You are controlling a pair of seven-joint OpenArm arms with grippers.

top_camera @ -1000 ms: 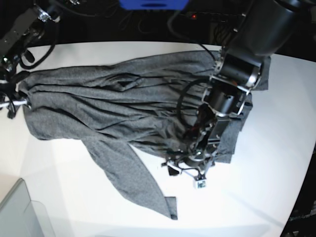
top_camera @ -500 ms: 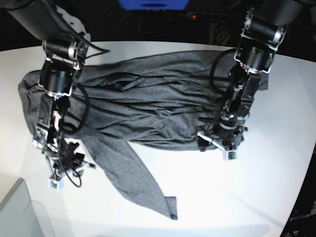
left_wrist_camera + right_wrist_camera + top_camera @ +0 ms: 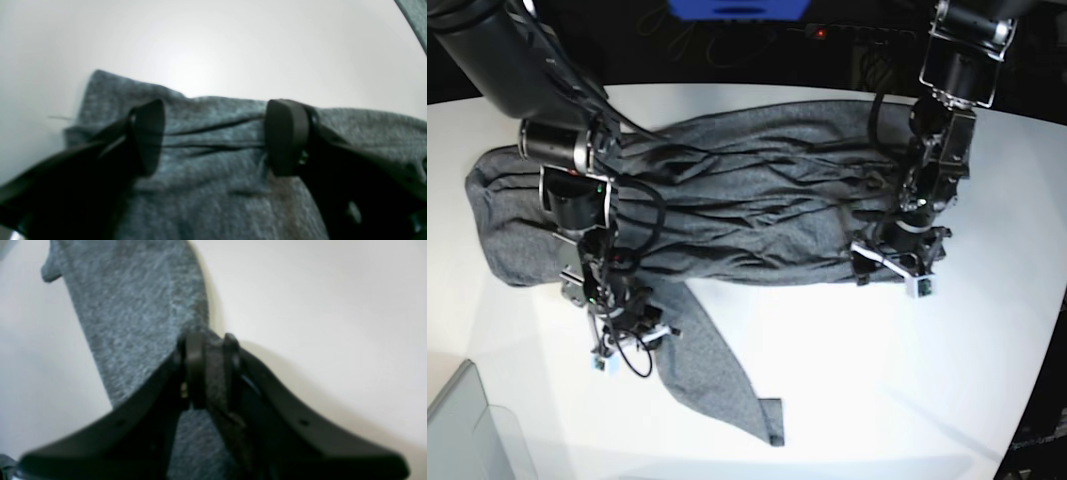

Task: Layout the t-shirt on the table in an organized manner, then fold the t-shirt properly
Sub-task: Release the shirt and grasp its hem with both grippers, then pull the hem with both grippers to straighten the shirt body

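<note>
Since half a second ago, the right gripper (image 3: pixel 632 333) has shifted from the bare table beside the sleeve onto the sleeve's near edge, and the left gripper (image 3: pixel 895 262) has edged slightly up along the hem. Long-sleeved t-shirt (image 3: pixel 727 200): heathered dark grey knit, lying wrinkled lengthwise across the white table (image 3: pixel 857 380), one sleeve (image 3: pixel 722 380) trailing diagonally from the body toward the table's near edge. Right gripper, wrist view (image 3: pixel 210 350): jaws drawn nearly together, a fold of the sleeve's edge pinched between the two black fingers (image 3: pixel 195 370), grey fabric (image 3: pixel 140 306) running away from the tips over the table (image 3: pixel 317 306). Left gripper, wrist view (image 3: pixel 213 136): jaws spread wide, holding nothing, both fingertips (image 3: pixel 285 136) over the creased hem of the t-shirt (image 3: pixel 213 186), with bare table (image 3: pixel 213 43) just past the cloth. Translucent grey bin corner (image 3: pixel 467 430): at the table's near corner, well apart from the t-shirt.
</note>
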